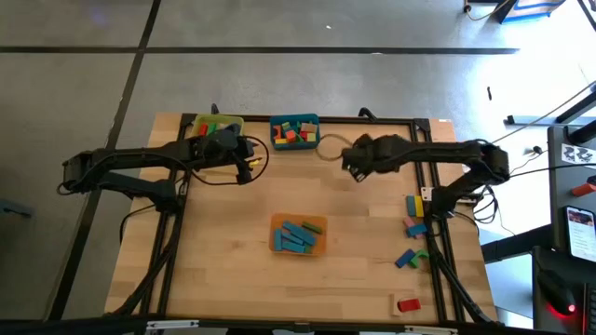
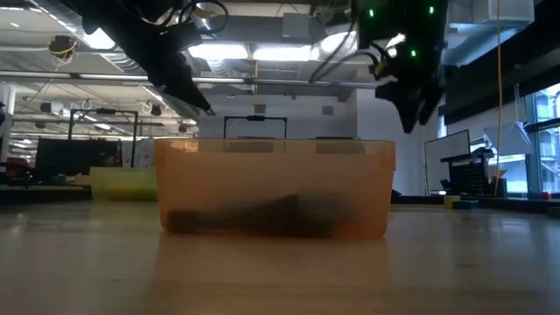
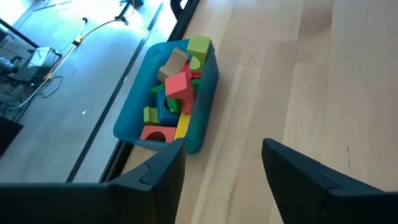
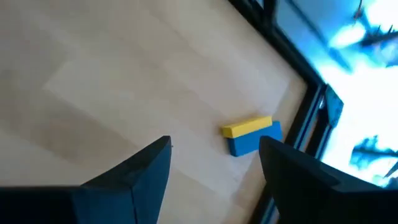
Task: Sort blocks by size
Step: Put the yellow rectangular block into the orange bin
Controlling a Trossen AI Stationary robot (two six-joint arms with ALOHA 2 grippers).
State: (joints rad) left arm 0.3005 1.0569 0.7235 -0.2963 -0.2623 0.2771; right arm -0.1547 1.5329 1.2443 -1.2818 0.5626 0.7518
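1. the left gripper (image 1: 250, 160) is up in the air near the teal bin (image 1: 295, 131). its fingers are partly open and hold nothing.
2. the right gripper (image 1: 352, 167) hangs in the air too, fingers spread and empty.
3. some blocks (image 1: 414, 228) lie loose by the table's right edge. others sit in the teal bin, the yellow bin (image 1: 218, 126) and the orange bin (image 1: 298, 234).
4. the loose blocks touch each other, so a grab might pinch two or push one off the table.
5. a block could land in the wrong bin.

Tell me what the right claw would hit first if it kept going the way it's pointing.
Probably the yellow block stacked against a blue block near the table edge; the open right claw aims roughly there, though depth is unclear.
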